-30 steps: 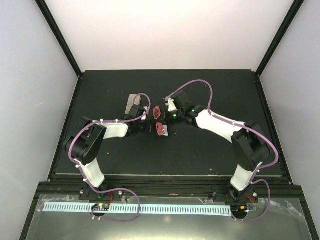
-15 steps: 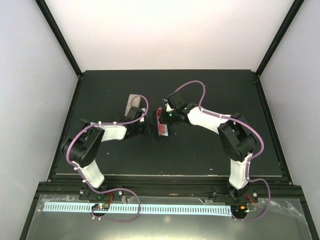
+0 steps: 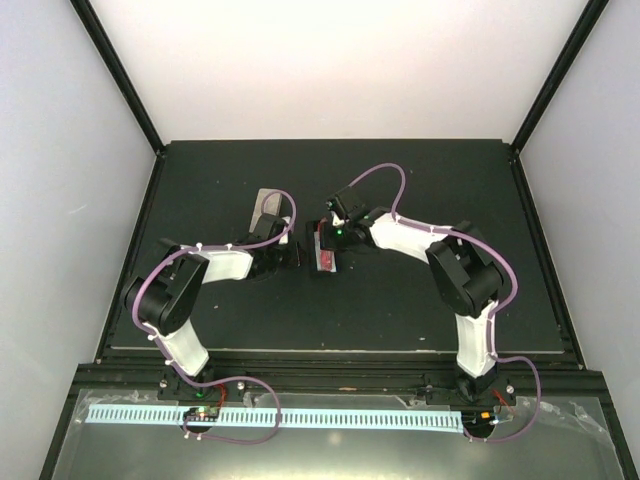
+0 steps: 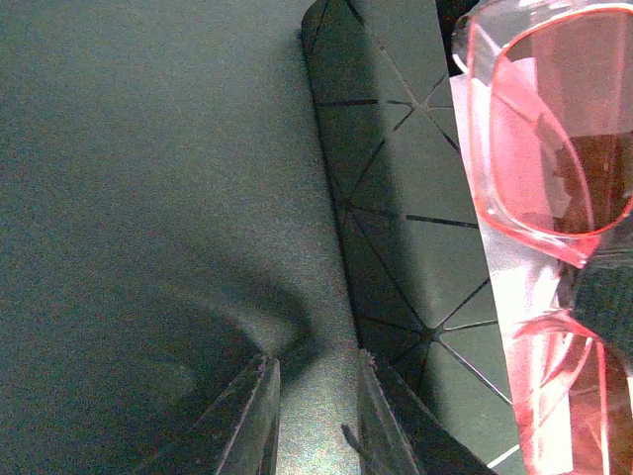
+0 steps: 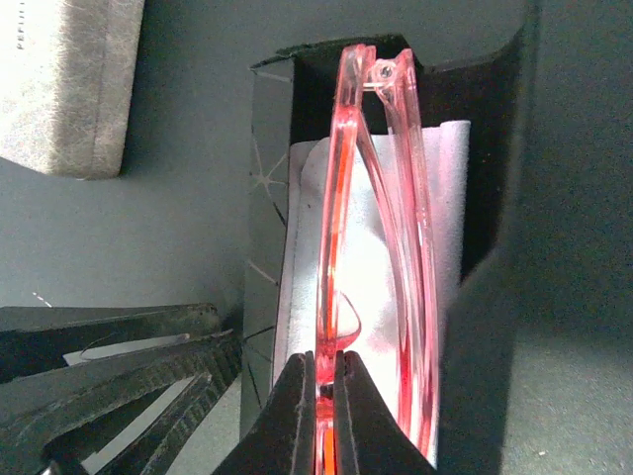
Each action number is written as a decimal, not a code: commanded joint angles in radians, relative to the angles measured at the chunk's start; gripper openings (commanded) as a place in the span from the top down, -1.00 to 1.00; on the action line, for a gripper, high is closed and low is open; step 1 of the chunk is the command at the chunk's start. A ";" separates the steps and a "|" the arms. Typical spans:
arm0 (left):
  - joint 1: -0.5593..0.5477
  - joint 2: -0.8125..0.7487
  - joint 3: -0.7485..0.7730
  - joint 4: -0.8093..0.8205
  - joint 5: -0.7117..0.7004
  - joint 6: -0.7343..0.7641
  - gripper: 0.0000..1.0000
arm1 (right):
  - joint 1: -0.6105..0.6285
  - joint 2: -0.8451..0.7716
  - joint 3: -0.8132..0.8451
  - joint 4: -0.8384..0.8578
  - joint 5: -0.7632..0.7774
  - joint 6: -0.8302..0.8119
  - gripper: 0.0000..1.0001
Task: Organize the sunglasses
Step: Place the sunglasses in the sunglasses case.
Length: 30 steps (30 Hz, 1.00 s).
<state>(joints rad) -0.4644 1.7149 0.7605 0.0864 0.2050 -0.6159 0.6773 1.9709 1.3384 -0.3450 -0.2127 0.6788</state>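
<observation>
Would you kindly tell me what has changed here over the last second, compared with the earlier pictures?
The right hand, shut on the red sunglasses, lowered them into the open black case, while its elbow swung in toward the centre. The left hand stayed beside that case, and the beige case behind it did not move.

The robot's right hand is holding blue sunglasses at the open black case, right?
Almost. The sunglasses are pinkish red, not blue. The right wrist view shows it: the right gripper pinches them at the open black case.
</observation>
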 commanded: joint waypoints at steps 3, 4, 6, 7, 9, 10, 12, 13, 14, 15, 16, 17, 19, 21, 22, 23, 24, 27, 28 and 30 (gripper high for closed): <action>0.006 -0.014 -0.004 0.012 0.020 -0.011 0.57 | 0.000 0.034 0.034 0.000 -0.010 -0.006 0.98; 0.006 -0.014 -0.005 0.012 0.020 -0.014 0.57 | 0.001 0.039 0.038 -0.006 -0.014 -0.008 0.98; 0.006 -0.015 -0.010 0.015 0.020 -0.017 0.57 | 0.003 0.049 0.046 -0.007 -0.034 -0.009 0.98; 0.006 -0.015 -0.012 0.016 0.021 -0.018 0.56 | 0.003 0.053 0.047 -0.003 -0.050 -0.008 0.98; 0.006 -0.015 -0.015 0.017 0.021 -0.018 0.56 | 0.003 0.055 0.044 0.008 -0.089 -0.003 0.98; 0.006 -0.015 -0.015 0.016 0.021 -0.019 0.56 | 0.003 0.057 0.044 0.014 -0.107 0.000 0.98; 0.006 -0.015 -0.015 0.016 0.021 -0.017 0.56 | 0.004 0.056 0.045 0.020 -0.132 0.004 0.98; 0.006 -0.015 -0.015 0.015 0.022 -0.016 0.56 | 0.004 0.056 0.045 0.020 -0.135 0.005 0.97; 0.006 -0.016 -0.014 0.015 0.021 -0.016 0.56 | 0.004 0.057 0.045 0.019 -0.135 0.006 0.94; 0.007 -0.017 -0.014 0.013 0.023 -0.016 0.56 | 0.004 0.057 0.046 0.015 -0.129 0.005 0.90; 0.006 -0.017 -0.013 0.013 0.023 -0.017 0.56 | 0.004 0.057 0.048 0.011 -0.116 0.004 0.80; 0.006 -0.017 -0.012 0.013 0.023 -0.017 0.56 | 0.005 0.055 0.048 0.002 -0.101 0.002 0.66; 0.006 -0.017 -0.012 0.013 0.024 -0.017 0.55 | 0.006 0.048 0.048 -0.012 -0.066 -0.008 0.44; 0.007 -0.017 -0.012 0.012 0.024 -0.017 0.56 | 0.013 0.036 0.049 -0.029 -0.032 -0.021 0.31; 0.006 -0.017 -0.012 0.012 0.024 -0.017 0.55 | 0.017 0.029 0.049 -0.041 -0.013 -0.028 0.27; 0.006 -0.017 -0.012 0.012 0.024 -0.017 0.55 | 0.022 0.020 0.048 -0.049 0.014 -0.033 0.24; 0.006 -0.017 -0.012 0.012 0.025 -0.016 0.56 | 0.026 0.011 0.047 -0.054 0.034 -0.038 0.23; 0.006 -0.021 -0.012 0.011 0.027 -0.017 0.55 | 0.041 -0.014 0.043 -0.083 0.100 -0.051 0.20; 0.007 -0.022 -0.013 0.010 0.028 -0.016 0.55 | 0.046 -0.021 0.042 -0.092 0.123 -0.056 0.19; 0.006 -0.024 -0.015 0.011 0.030 -0.017 0.53 | 0.055 -0.036 0.037 -0.105 0.158 -0.068 0.19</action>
<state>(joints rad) -0.4644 1.7145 0.7536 0.1013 0.2150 -0.6258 0.7136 1.9980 1.3632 -0.4065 -0.1730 0.6479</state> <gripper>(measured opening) 0.227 0.403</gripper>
